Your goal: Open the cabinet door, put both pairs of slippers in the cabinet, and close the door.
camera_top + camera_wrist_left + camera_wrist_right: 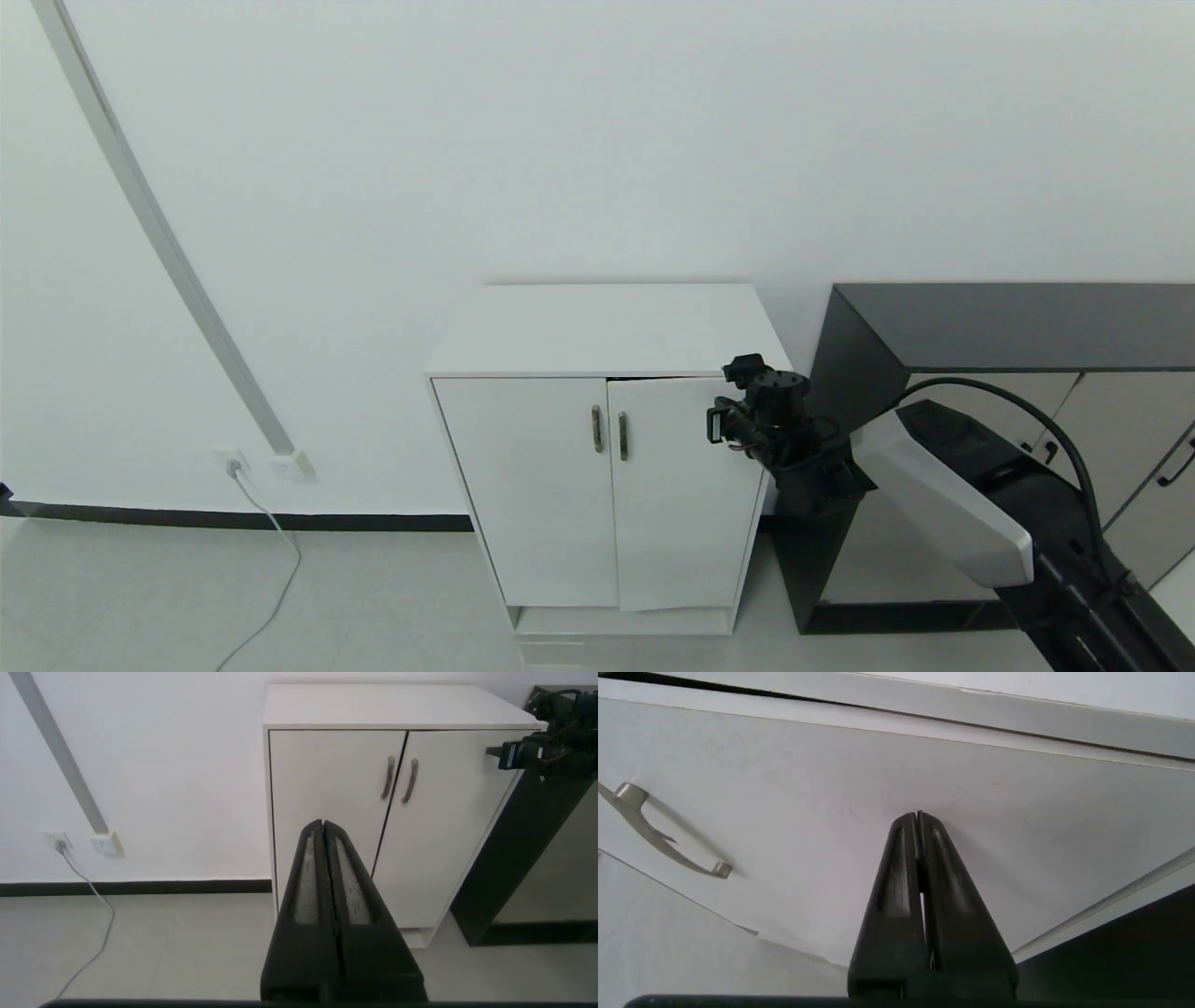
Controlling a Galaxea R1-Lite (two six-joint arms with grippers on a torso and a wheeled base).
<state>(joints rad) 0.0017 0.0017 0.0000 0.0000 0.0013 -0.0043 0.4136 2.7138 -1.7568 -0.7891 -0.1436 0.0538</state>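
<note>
Right pincer (920, 819), closed, at your cabinet door (681, 495) (slightly ajar, lower centre); left pincer (322, 826) closed too. Shutting it remains, I'd say.

One white cabinet (597, 327) stands against the wall. It has two doors, a left door (523, 485) and a right door (681, 504). There are two metal handles, a left handle (597, 428) and a right handle (623, 436), one per door. Next to it is one dark cabinet (1008, 322), and from here I count three dark handles (1178, 467) on its front. The wall carries two socket plates (230, 461), one grey cable (280, 551) and one slanting trunking strip (149, 219). I count two claws, the left claw (322, 826) and the right claw (920, 819), each made of two fingers.
</note>
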